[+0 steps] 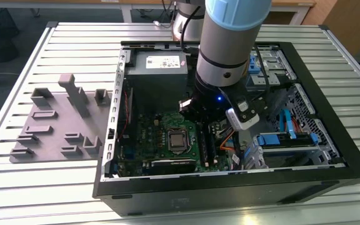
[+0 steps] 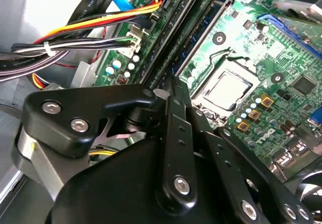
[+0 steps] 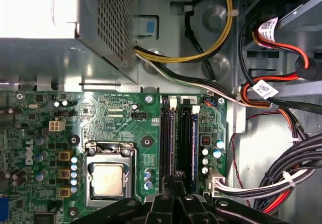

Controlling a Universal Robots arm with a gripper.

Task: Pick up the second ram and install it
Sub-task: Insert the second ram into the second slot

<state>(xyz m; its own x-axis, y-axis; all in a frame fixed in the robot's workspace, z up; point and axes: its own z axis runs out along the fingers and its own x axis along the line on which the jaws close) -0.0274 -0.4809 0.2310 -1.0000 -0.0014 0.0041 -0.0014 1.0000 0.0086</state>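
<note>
i have the arm (image 1: 230, 42) reaching down into the open computer case (image 1: 330, 173) on the slatted table (image 1: 61, 187). in the exterior view the wrist hangs over the motherboard (image 1: 161, 126), at about two o'clock from the bare cpu (image 1: 176, 139), with the power supply (image 1: 158, 70) at twelve o'clock from that cpu. a grey foam tray (image 1: 55, 126) with cut-out slots lies on the table at nine o'clock from the case, on the exterior view's left.

in the first wrist view the gripper (image 3: 176, 181) has its tip right down at one end of the two long memory slots, which run side by side beside the cpu socket. a blue-edged stick stands in each slot. i take the second ram (image 3: 187, 133) to be the one on the side away from the cpu, though i cannot be sure which is which. it sits upright in its slot, level with its neighbour (image 3: 168, 133).

the claw is closed, with nothing in it. bundled cables (image 3: 282, 183) run just beside the slots.
</note>
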